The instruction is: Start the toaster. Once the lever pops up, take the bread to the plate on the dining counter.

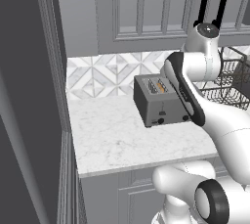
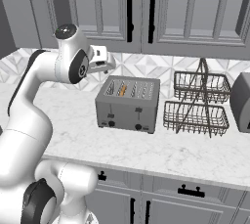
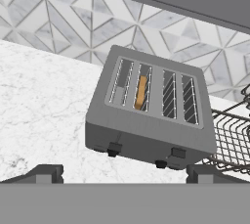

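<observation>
The toaster (image 2: 128, 103) stands on a white marble-look worktop (image 1: 117, 140), set back toward the patterned tile backsplash (image 1: 105, 74), with a broad stretch of bare counter between its knob face and the near edge. To its left the counter runs open up to a tall dark grey panel (image 1: 29, 96); to its right a two-tier wire basket rack (image 2: 197, 103) stands just beside it, and a grey appliance (image 2: 240, 101) sits farther right. Grey wall cabinets (image 2: 161, 8) with black handles hang above. The gripper (image 2: 103, 58) hovers above and left of the toaster, clear of it, its jaws spread wide and holding nothing; in the hand view the two dark fingertips (image 3: 44, 173) sit far apart at the bottom, with the toaster between them farther off. The bread (image 3: 141, 91) stands in the second slot from the left, its orange-brown edge showing. The lever (image 3: 114, 148) is a small black tab on the front face, near the left end, with black knobs (image 2: 112, 123) low on that face.
</observation>
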Controlling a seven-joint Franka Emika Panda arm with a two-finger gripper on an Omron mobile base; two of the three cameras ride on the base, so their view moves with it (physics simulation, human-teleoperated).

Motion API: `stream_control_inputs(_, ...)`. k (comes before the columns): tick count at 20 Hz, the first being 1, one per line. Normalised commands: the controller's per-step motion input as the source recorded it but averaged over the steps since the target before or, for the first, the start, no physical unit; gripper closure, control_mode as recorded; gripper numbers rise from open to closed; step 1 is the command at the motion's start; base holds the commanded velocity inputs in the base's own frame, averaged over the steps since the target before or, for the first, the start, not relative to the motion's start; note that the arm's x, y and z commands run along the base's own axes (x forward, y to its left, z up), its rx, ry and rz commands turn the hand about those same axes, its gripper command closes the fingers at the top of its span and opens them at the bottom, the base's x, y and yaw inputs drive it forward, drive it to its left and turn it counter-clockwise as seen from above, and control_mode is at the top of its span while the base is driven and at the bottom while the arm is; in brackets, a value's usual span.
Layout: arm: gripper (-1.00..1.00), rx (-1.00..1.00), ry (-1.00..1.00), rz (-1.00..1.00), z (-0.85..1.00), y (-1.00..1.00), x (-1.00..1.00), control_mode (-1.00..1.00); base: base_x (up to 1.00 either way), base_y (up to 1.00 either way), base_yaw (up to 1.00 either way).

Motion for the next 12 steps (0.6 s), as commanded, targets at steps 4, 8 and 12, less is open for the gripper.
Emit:
stream_control_inputs(4, -1.0, 0.0, 0.0, 0.0, 0.0, 0.0, 0.0, -1.0, 0.0, 0.0, 0.0)
stream_control_inputs(8, -1.0, 0.0, 0.0, 0.0, 0.0, 0.0, 0.0, -1.0, 0.0, 0.0, 0.0)
stream_control_inputs(12, -1.0, 0.0, 0.0, 0.0, 0.0, 0.0, 0.0, -1.0, 0.0, 0.0, 0.0)
